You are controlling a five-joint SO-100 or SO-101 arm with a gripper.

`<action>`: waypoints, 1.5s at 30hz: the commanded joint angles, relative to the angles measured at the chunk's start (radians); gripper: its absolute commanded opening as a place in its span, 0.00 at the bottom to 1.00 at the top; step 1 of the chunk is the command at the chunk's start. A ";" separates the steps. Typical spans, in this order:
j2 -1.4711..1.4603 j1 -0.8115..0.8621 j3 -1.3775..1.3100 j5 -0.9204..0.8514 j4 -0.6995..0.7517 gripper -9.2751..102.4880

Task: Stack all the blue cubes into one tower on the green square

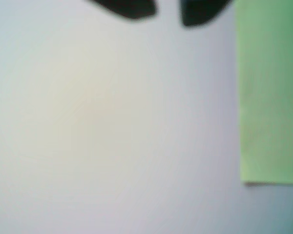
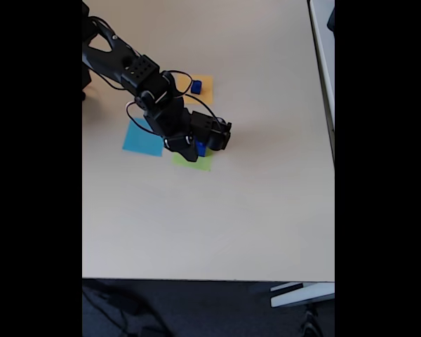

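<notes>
Blue cube point(image 2: 196, 86) sits on the orange square point(image 2: 205, 89), well apart from the green square point(image 2: 196, 162), where another point(image 2: 201, 148) seems placed. Gripper point(image 1: 168, 12) fingers apart, empty.

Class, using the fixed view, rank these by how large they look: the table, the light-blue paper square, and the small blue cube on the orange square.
1. The table, by far the largest.
2. The light-blue paper square.
3. The small blue cube on the orange square, clearly the smallest.
</notes>
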 commanded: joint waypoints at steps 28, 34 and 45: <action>-0.169 -0.163 -0.784 -0.011 0.206 0.08; -0.170 -0.227 -0.785 -0.018 0.183 0.08; -0.175 -0.299 -0.653 0.048 0.183 0.08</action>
